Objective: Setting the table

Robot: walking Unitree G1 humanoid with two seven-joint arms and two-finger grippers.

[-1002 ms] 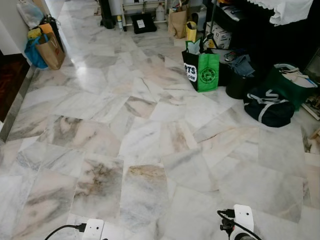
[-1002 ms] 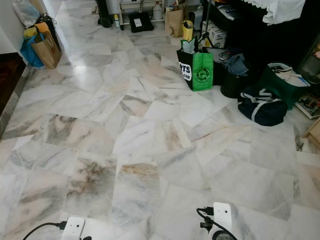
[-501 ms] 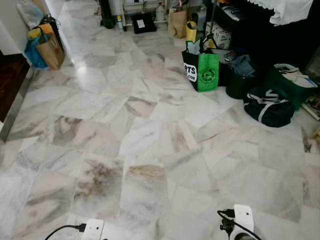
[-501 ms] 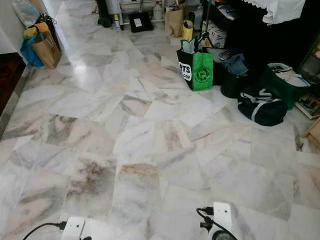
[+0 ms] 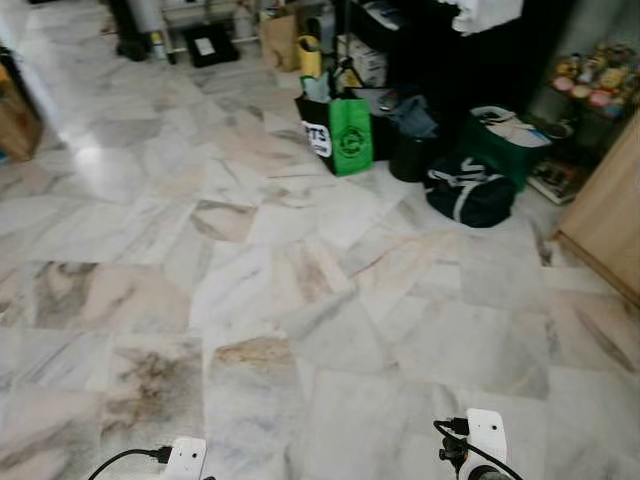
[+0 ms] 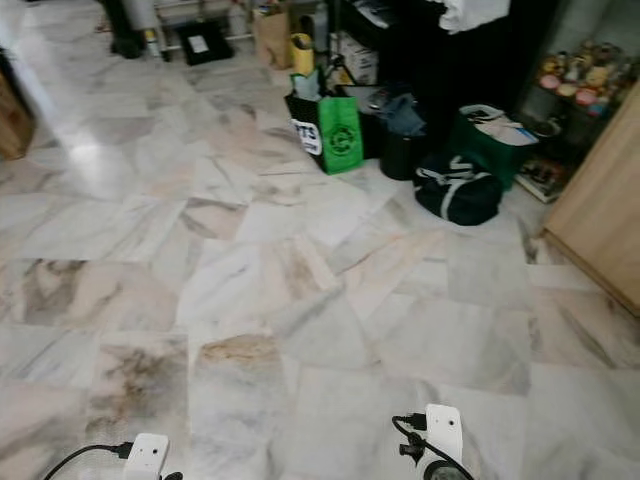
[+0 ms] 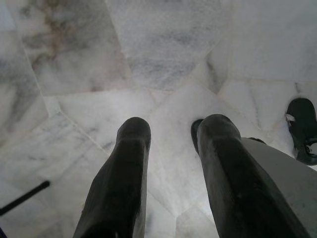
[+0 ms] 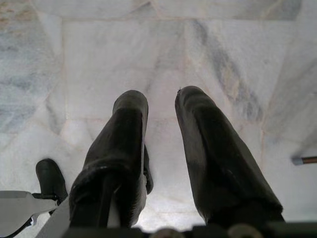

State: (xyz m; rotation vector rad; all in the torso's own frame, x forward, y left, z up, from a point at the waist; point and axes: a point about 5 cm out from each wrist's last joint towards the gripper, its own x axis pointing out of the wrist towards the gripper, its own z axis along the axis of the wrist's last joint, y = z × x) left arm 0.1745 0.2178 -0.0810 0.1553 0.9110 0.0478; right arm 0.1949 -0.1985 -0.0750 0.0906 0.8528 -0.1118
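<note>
a wide stretch of marble floor lies open ahead, pale slabs veined grey and brown, with room to move through the middle and to the left. the right side is hemmed in: a wooden cabinet stands at the right edge, and further back a cluster sits against dark furniture, a green shopping bag, a dark duffel bag and a green tote close together. a shelf of small colourful items sits behind them, near the cabinet. at the far end, a brown paper bag and a black box stand by the wall.

no table or tableware can be made out, so where the task's things are cannot be told.

the left gripper hangs over the floor, its fingers parted with bare marble in the gap, holding nothing. the right gripper hangs likewise, fingers narrowly apart and empty.

compared with a moment ago the whole view has swung to the right: the bags now sit nearer the middle, the cabinet and shelf have come into sight, and the blue and brown bags at the left wall have slid mostly out.
</note>
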